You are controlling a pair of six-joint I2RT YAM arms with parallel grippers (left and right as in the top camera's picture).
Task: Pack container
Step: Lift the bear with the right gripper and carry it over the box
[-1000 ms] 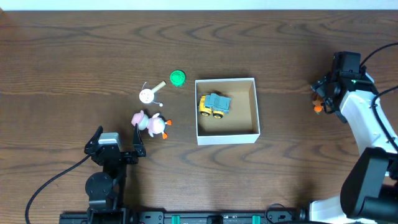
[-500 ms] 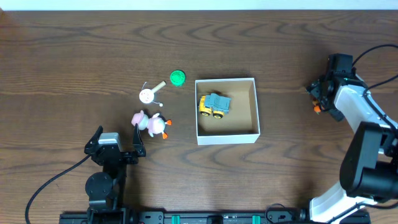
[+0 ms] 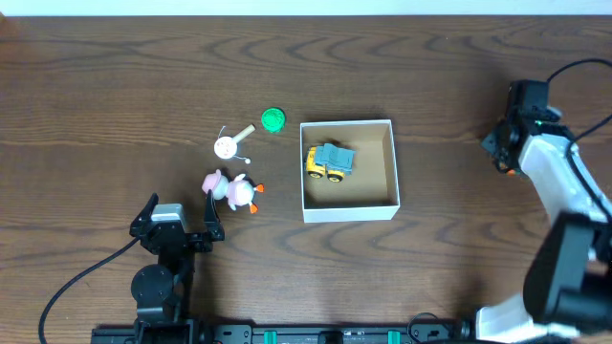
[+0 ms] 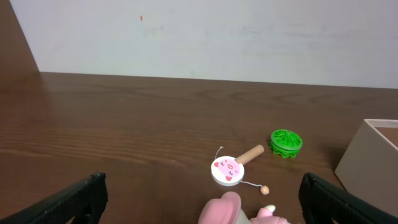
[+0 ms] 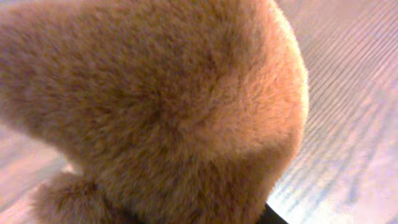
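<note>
The container [image 3: 349, 212], a white box with a brown inside, sits mid-table and holds a yellow and blue toy truck [image 3: 330, 161]. Its wall [image 4: 373, 162] shows at the right edge of the left wrist view. My right gripper [image 3: 502, 148] is far right of the box. A brown plush toy [image 5: 155, 106] fills the right wrist view and hides the fingers, which are shut on it. My left gripper [image 3: 182, 212] stands open at the near left, just behind a pink toy [image 3: 229, 189] [image 4: 227, 208], with nothing between its fingers.
A small pig-face drum rattle [image 3: 227, 145] [image 4: 226, 171] and a green round lid [image 3: 273, 119] [image 4: 286, 142] lie left of the box. The right arm's cable loops near the table's right edge.
My right gripper has closed on the plush toy and shifted a little to the right with it. The left arm and the other toys have not moved.
</note>
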